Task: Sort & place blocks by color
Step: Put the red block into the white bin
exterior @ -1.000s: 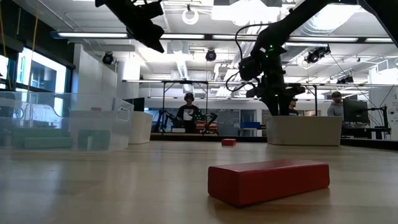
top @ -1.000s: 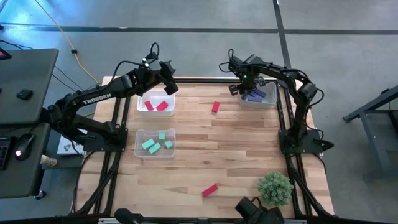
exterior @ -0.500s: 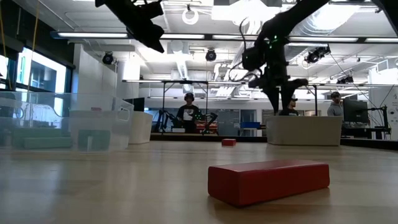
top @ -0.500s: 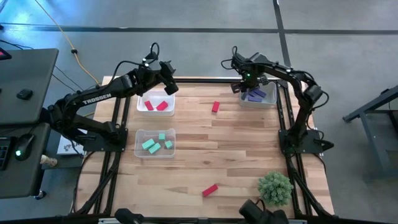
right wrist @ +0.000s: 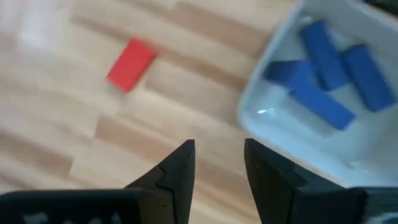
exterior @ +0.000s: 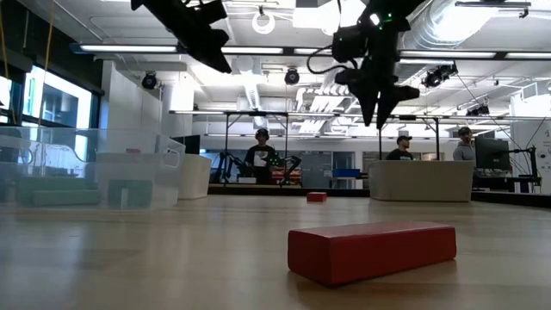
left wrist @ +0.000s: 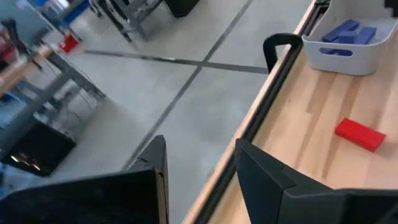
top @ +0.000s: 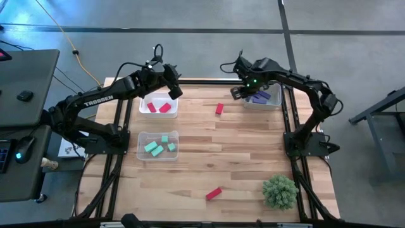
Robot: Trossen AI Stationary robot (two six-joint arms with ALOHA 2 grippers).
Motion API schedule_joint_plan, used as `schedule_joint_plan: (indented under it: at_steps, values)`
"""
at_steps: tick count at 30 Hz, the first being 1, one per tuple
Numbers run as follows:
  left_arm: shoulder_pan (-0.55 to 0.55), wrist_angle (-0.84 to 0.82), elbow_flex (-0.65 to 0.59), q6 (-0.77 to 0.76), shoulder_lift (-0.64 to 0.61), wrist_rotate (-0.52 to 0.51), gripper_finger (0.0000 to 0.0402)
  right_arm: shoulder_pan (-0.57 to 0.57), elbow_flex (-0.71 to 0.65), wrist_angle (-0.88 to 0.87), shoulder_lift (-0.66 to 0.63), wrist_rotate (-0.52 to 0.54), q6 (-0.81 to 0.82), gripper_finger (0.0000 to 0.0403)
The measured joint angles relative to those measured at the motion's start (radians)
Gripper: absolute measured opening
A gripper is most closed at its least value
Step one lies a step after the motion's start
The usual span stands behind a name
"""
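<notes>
My right gripper (top: 235,94) hangs open and empty above the table, just left of the light grey bin (top: 273,101) holding several purple blocks (right wrist: 323,68). Its fingers point down, and a red block (top: 219,108) lies on the wood a little left of it. My left gripper (top: 174,88) is open and empty in the air over the far edge of the bin (top: 144,101) with two red blocks (top: 158,106). A second red block (top: 214,193) lies near the front edge. Several teal blocks (top: 158,147) lie in a third bin (top: 142,155).
A green spiky plant ball (top: 280,191) stands at the near right corner. The middle of the wooden table (top: 240,152) is bare. In the low view, people stand in the room behind the table.
My right gripper has risen from just over the purple bin and swung a little toward the table's left, toward the red block, fingers still pointing down. The left arm has kept its place.
</notes>
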Motion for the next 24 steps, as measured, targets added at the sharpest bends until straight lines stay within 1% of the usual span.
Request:
schedule_joint_plan:
  at_steps: [3, 10, 13, 18, 21, 24]
  values:
    - [-0.012, -0.030, 0.000, -0.073, 0.000, 0.000, 0.0101, 0.050, 0.000, 0.003, 0.000, -0.030, -0.036, 0.0129]
    - [-0.081, -0.108, 0.000, -0.201, -0.002, 0.005, 0.0101, 0.178, 0.000, 0.015, 0.000, -0.036, -0.119, 0.0133]
    - [-0.128, -0.123, 0.000, -0.268, -0.003, 0.007, 0.0101, 0.233, 0.000, 0.027, 0.000, -0.036, -0.147, 0.0143]
    - [-0.218, -0.177, 0.000, -0.376, -0.003, 0.007, 0.0101, 0.328, 0.000, 0.063, 0.000, -0.036, -0.200, 0.0171]
    - [-0.281, -0.223, 0.000, -0.479, -0.003, 0.007, 0.0101, 0.387, 0.000, 0.066, 0.000, -0.061, -0.257, 0.0180]
    - [-0.346, -0.266, 0.000, -0.585, -0.002, 0.008, 0.0101, 0.445, 0.000, 0.076, 0.000, -0.063, -0.310, 0.0181]
